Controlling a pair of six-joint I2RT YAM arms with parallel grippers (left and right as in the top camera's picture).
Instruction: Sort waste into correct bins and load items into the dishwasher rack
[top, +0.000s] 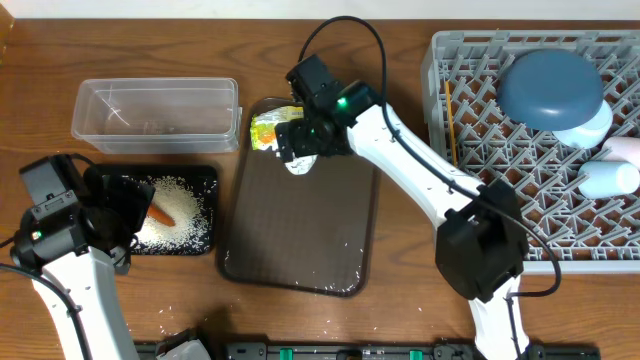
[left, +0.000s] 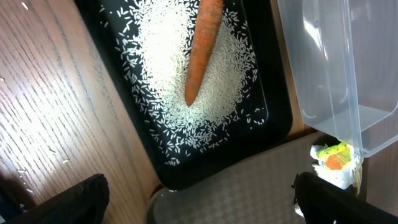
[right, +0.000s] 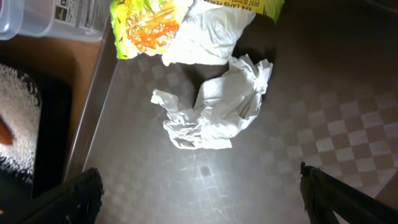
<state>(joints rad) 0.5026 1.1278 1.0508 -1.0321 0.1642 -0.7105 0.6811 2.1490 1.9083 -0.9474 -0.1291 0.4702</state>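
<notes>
The orange carrot (left: 204, 46) lies on a heap of white rice (left: 193, 81) in the black tray (left: 273, 118), seen also from overhead (top: 205, 180). The crumpled tissue (right: 214, 109) and yellow-green wrapper (right: 146, 22) lie at the far end of the brown serving tray (top: 300, 240). My right gripper (right: 202, 196) is open just above the tissue. My left gripper (left: 202, 202) is open over the black tray's corner. The clear tub (top: 155, 110) stands behind. The blue plate (top: 550, 88), bowl (top: 592, 125), cup (top: 610, 178) and chopsticks (top: 451, 122) sit in the grey rack (top: 440, 60).
Stray rice grains lie along the serving tray's near edge (top: 330, 285) and on the wooden table in front of the black tray (top: 165, 312). The right arm (top: 420, 170) stretches across between the serving tray and the rack.
</notes>
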